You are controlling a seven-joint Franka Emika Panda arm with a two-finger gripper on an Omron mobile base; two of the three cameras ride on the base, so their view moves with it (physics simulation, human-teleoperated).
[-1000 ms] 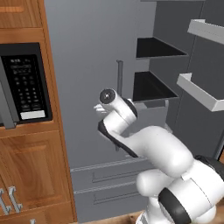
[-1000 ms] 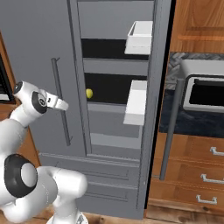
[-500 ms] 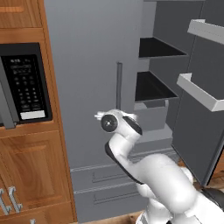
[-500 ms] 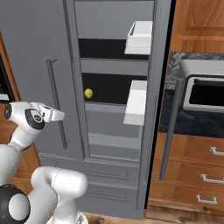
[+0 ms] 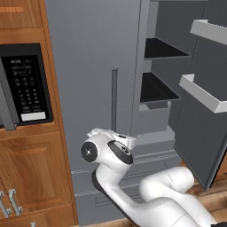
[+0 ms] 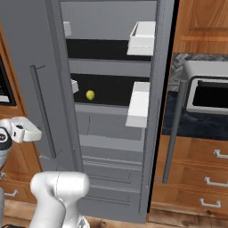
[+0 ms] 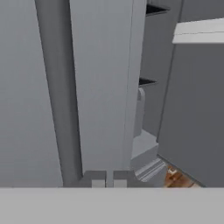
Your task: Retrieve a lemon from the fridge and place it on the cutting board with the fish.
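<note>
Pincer (image 7: pixel 109 178) closed, the two grey tips nearly touching with only a sliver between them, nothing held. In the hand view it faces the partly open left fridge door at close range, just beside that door's long vertical bar handle (image 7: pixel 59 87). From the left base view the hand end of the arm (image 5: pixel 116 138) sits low in front of the same door, at the lower part of the handle; the white arm folds down and back to the lower right. In the right base view the white hand end (image 6: pixel 24 130) shows at the left edge, near the handle and short of the open compartment. Fridge (image 6: pixel 44 44): matte grey, left door partly open, right door (image 5: pixel 208 133) swung wide open with white door bins (image 6: pixel 138 103) on its inside. Dark shelves inside. Lemon (image 6: pixel 90 95), small and yellow-green, rests on the middle dark shelf, toward the left of the opening, well apart from the pincer. Drawers below the shelves, closed. Left of the fridge, a black-panelled microwave (image 5: pixel 24 86) set in wooden cabinetry. Right of the fridge, a toaster oven (image 6: pixel 207 91) on a dark counter above wooden drawers.
</note>
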